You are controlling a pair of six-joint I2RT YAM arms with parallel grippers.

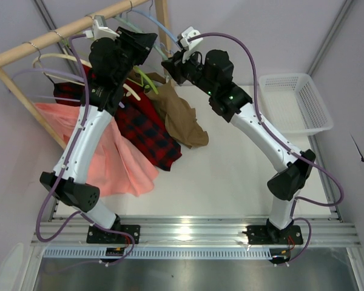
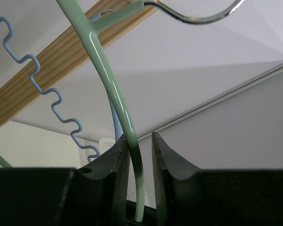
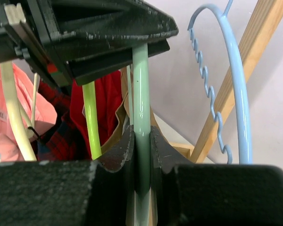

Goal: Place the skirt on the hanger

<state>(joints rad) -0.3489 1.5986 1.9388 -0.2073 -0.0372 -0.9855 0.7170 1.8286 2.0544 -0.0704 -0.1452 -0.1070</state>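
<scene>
Both arms reach up to the wooden rail [image 1: 67, 29] at the far left and work the hanger [image 3: 141, 94] from two points, likely so the thin arch cannot swing or twist. The right gripper [image 3: 141, 134] is clamped on the glossy sage-green plastic, pads pressed to both sides. The left gripper [image 2: 140, 139] only brackets the curved arm, down from the silver wire hook [image 2: 193, 19], its jaws slightly apart with a gap on one side. The skirt [image 1: 181, 118] — soft, matte khaki, heavily creased — droops below the grippers, right of the plaid skirt [image 1: 148, 130], its hem slumped on the table [image 1: 230, 176]. Whether its waist sits on the hanger I cannot tell.
</scene>
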